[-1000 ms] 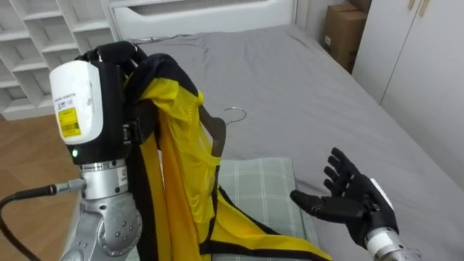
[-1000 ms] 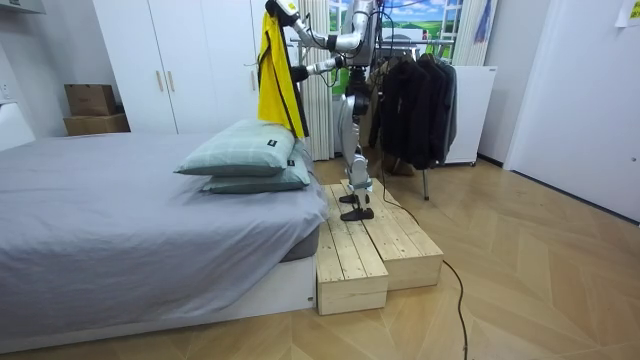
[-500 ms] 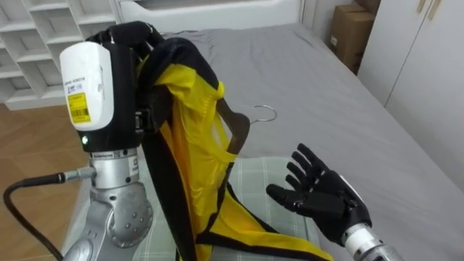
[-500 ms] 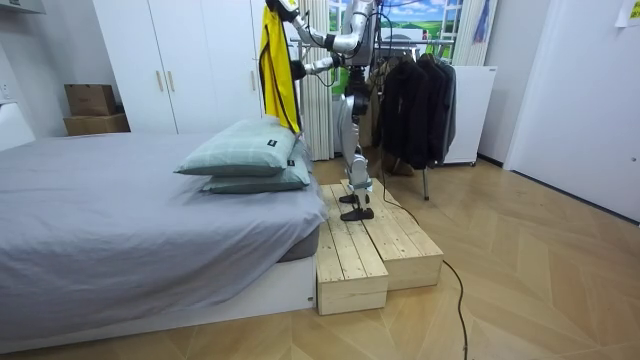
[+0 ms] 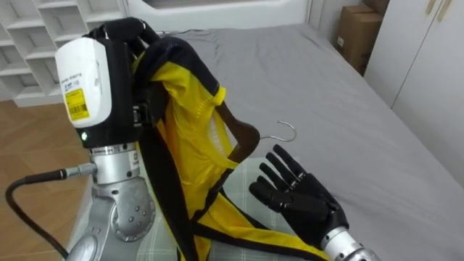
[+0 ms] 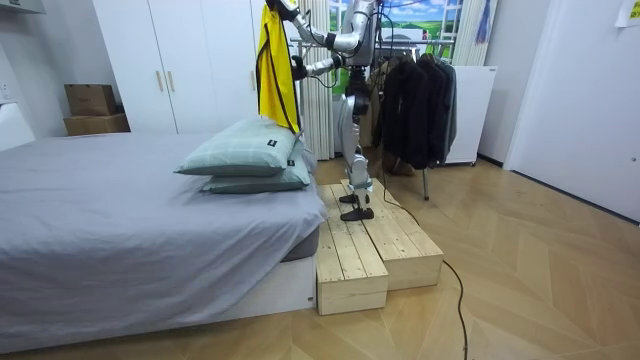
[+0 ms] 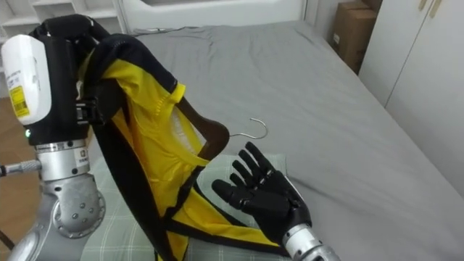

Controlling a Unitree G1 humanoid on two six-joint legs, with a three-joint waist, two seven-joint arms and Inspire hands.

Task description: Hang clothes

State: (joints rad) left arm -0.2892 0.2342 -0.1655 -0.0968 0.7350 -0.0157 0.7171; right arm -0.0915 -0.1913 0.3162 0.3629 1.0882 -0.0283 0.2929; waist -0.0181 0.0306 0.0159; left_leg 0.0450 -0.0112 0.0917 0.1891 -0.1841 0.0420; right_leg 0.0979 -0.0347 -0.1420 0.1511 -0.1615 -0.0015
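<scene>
Yellow shirt [image 5: 185, 145] hangs from your left hand [image 5: 116, 30], fingers curled round its black edge; hanger [image 5: 245, 136] hook juts just above your right hand [image 5: 297, 199], fingers spread wide, grey bed [image 5: 348, 109] open beyond them

Nothing written can be read here: no word, number or sign. A yellow label [image 5: 76, 100] bearing dark print is stuck on the white casing [image 5: 90, 54] of the left forearm, at the near left of the eye views, but its lines are too small to make out. In the room view, a small dark tag [image 6: 270, 146] sits near the right end of the upper pillow [image 6: 230, 152]; any marking on it is illegible.
</scene>
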